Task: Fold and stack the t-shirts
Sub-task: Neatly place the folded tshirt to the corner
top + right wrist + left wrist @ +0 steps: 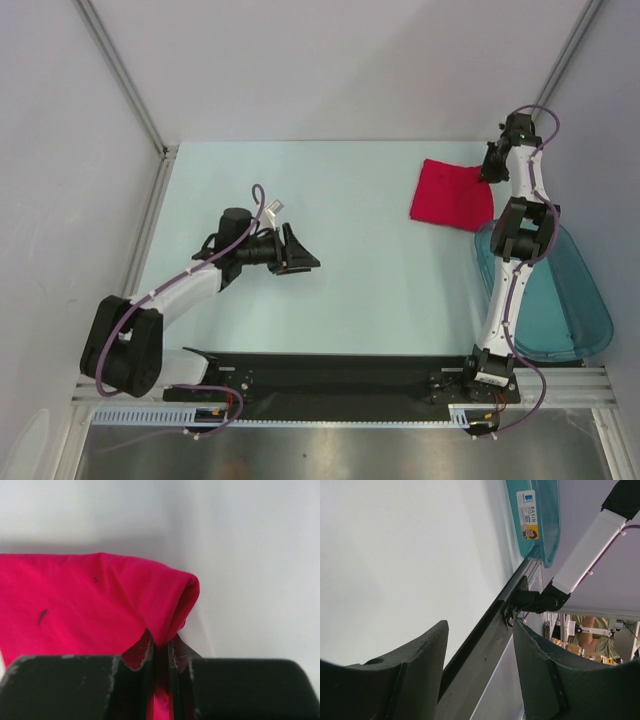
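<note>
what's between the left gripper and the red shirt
Nothing visible: only bare table lies between the open left gripper and the t-shirt. The right gripper is shut on the t-shirt's far right edge. The teal bin sits on its near side, off that line.

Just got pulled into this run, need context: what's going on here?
The right gripper is shut on a fold at the edge of the red t-shirt. The shirt lies as a compact folded square at the far right of the table, just beyond the teal bin. The left gripper is open and empty over mid-table. Only one shirt is visible, so there is no stack yet.
</note>
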Controlling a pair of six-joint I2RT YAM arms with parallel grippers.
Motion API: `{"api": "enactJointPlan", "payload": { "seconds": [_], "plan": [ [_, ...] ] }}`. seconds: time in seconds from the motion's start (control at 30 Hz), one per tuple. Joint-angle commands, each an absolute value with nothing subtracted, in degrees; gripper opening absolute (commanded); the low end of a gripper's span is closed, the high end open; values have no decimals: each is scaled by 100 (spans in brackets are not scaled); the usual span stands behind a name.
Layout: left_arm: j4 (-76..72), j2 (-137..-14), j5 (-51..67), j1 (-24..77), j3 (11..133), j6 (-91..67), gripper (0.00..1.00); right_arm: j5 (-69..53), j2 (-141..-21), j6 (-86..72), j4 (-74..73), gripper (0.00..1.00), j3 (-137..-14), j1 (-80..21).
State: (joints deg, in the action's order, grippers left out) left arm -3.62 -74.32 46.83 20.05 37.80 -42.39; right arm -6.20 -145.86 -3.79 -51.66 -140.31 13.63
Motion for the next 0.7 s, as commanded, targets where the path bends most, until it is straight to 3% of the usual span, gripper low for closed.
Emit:
{"api": "enactJointPlan", "payload": {
  "seconds": [0.0, 0.2, 0.67],
  "plan": [
    [-396, -7707, 4913, 1978, 4183, -3990, 60, 404, -14590, -211, -4160, 0, -13985, 1511],
    [-448, -8340, 4922, 1986, 4508, -4016, 59, 1019, -14713, -316, -2807, 0, -14010, 1591],
    [-765, -9166, 4764, 2162, 4939, -4201, 58, 1204, -15389, 386, -968, 0, -14475, 1547]
  ]
}}
